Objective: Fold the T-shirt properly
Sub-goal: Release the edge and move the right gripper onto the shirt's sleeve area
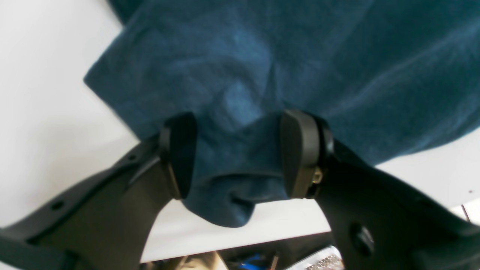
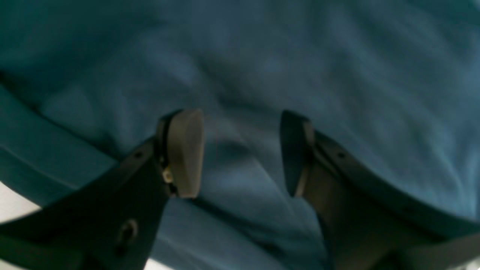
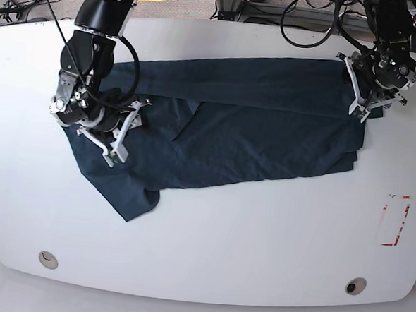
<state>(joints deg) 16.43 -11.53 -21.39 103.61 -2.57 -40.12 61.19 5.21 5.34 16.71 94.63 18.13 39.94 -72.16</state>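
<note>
The dark navy T-shirt (image 3: 251,137) lies spread across the white table, with a long band along its far edge folded over and a flap (image 3: 131,197) pointing toward the front left. My left gripper (image 3: 363,95) stands at the shirt's right end. In the left wrist view it (image 1: 240,125) is open, with a bunched edge of the T-shirt (image 1: 300,56) lying between its pads. My right gripper (image 3: 121,131) is over the shirt's left end. In the right wrist view it (image 2: 240,120) is open, and a soft ridge of the T-shirt (image 2: 318,63) lies between its fingers.
The white table (image 3: 259,251) extends well in front of the shirt. A red-marked rectangle (image 3: 395,220) sits near the right edge, and two round fittings (image 3: 46,259) (image 3: 355,286) near the front edge. Cables (image 3: 308,14) run behind the table. Clutter (image 1: 255,260) shows below the table edge.
</note>
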